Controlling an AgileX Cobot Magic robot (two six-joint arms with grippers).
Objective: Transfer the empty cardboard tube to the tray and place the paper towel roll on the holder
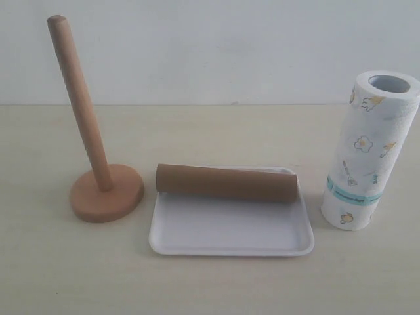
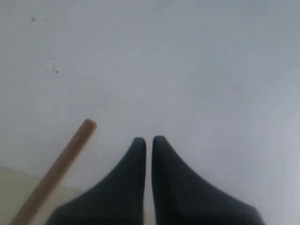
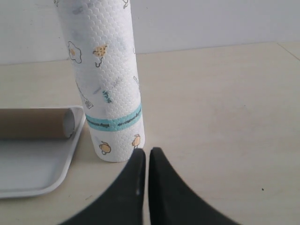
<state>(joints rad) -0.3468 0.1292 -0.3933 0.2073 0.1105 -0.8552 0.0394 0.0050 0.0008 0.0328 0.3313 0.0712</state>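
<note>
Holder (image 1: 107, 194) stands upright on the desk (image 1: 52, 269) at far left, post tilted slightly left, nothing on it. Left fingers (image 2: 133, 164) are pressed together with only a thin slit between them, holding nothing; the holder's post top shows beside them. Tray (image 1: 223, 231) sits at centre, just right of the holder base. Cardboard tube (image 1: 226, 183) lies on its side across the far part of the tray, spanning rim to rim. Paper towel roll (image 1: 367, 151) stands upright on the desk just right of the tray, teal band low. Right fingers (image 3: 131, 180) are pressed together and empty, aimed at the roll's base.
</note>
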